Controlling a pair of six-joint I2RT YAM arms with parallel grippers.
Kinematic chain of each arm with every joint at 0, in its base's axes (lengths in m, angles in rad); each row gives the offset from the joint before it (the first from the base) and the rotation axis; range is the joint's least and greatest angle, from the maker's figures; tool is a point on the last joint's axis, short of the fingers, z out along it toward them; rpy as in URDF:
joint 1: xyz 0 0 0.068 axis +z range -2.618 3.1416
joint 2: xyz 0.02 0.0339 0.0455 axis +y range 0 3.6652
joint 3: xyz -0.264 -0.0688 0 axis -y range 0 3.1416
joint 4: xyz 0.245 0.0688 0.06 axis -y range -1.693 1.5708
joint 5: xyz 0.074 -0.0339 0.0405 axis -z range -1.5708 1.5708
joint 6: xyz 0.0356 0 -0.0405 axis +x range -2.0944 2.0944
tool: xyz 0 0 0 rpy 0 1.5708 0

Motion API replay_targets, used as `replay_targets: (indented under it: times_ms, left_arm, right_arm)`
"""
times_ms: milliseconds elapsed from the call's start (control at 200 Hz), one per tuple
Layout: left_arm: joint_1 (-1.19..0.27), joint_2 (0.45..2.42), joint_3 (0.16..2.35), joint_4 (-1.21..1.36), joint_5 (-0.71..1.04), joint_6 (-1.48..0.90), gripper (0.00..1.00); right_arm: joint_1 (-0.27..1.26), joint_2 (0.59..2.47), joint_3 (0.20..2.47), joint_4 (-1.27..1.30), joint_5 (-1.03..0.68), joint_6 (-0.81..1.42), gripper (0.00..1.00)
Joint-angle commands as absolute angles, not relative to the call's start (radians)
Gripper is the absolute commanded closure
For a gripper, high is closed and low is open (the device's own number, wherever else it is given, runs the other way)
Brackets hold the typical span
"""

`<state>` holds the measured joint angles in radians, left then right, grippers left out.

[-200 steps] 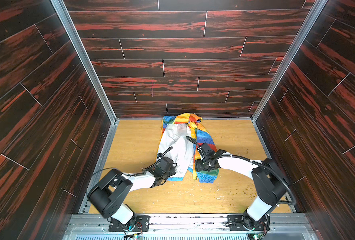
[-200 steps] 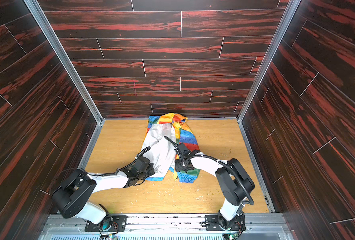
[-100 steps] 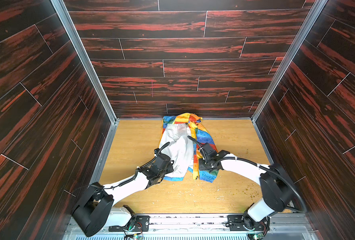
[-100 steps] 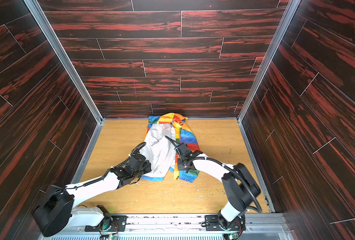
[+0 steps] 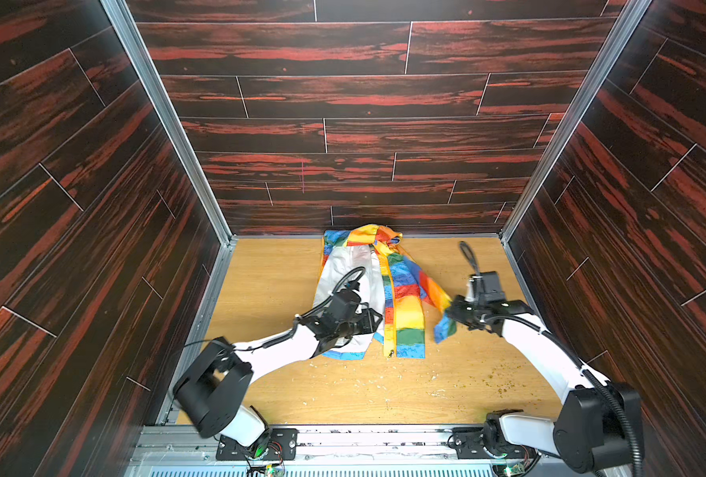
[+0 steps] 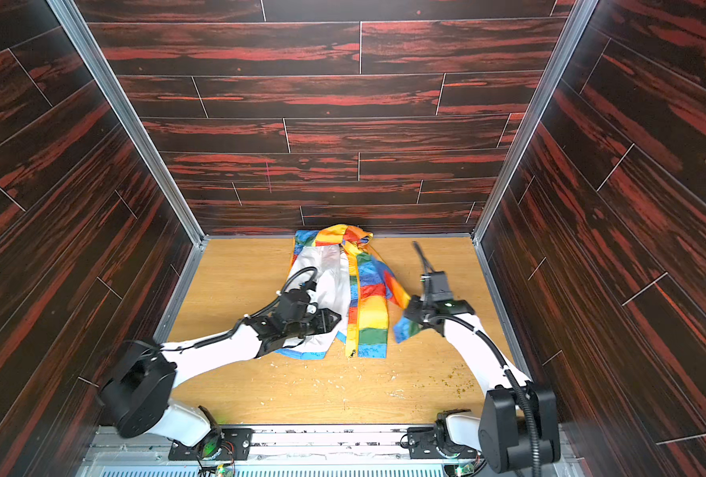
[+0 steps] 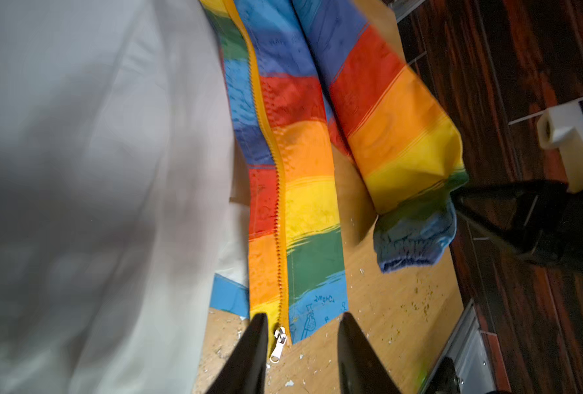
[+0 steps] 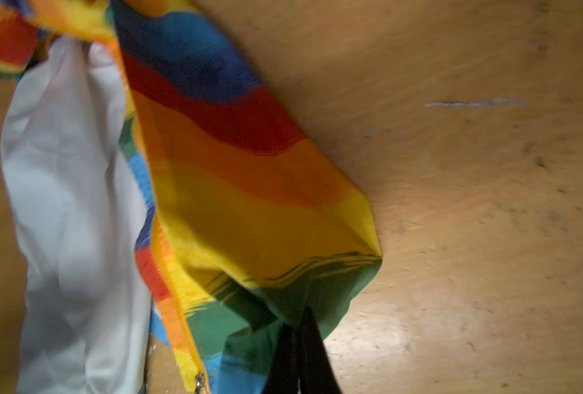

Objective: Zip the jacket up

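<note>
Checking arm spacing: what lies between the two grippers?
In both top views: the jacket's front panel with its yellow zipper, bare table, then the sleeve in the right gripper.

This is a robot lab test cell. In both top views, dark red-and-black wood-grain panels [image 5: 363,95] wall in three sides, joined by aluminium corner posts [image 5: 170,124] at upper left and upper right. A light wooden tabletop [image 5: 343,396] fills the lower middle. Along the bottom edge a metal rail [image 5: 384,444] carries bolted arm bases [image 5: 473,444] and bare wiring [image 5: 266,466].

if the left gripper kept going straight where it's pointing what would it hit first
Likely the jacket, its striped front panel by the zipper pull; the open left gripper points at that hem, depth unclear.
</note>
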<state>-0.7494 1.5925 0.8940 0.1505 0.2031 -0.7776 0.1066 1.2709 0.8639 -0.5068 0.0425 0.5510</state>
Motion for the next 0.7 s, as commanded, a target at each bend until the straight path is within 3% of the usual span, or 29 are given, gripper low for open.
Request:
replay_targets:
  times_ms: [0,35,65,100,170,496,691]
  left_arm:
    - [-0.768,1.677,0.96,0.139,0.238,-0.748,0.6]
    - [-0.772,1.709,0.976,0.129,0.232,-0.746,0.6]
    - [-0.773,1.733,0.989,0.119,0.227,-0.745,0.6]
    - [-0.775,1.745,1.001,0.119,0.224,-0.741,0.6]
    - [-0.775,1.806,1.021,0.115,0.217,-0.734,0.6]
    - [-0.776,1.907,1.102,0.025,0.192,-0.67,0.59]
    - [-0.779,1.938,1.079,0.178,0.373,-0.695,0.6]
  right_arm:
    - [0.012,1.25,0.841,-0.52,-0.041,0.582,0.92]
    - [-0.007,1.257,0.839,-0.517,-0.046,0.588,0.79]
    - [-0.018,1.261,0.836,-0.513,-0.049,0.593,0.6]
    - [-0.022,1.262,0.836,-0.505,-0.053,0.599,0.45]
    - [-0.023,1.259,0.829,-0.485,-0.071,0.607,0.3]
    - [0.064,1.137,0.781,-0.48,-0.158,0.613,0.26]
    - [0.192,1.088,0.679,-0.414,-0.194,0.692,0.26]
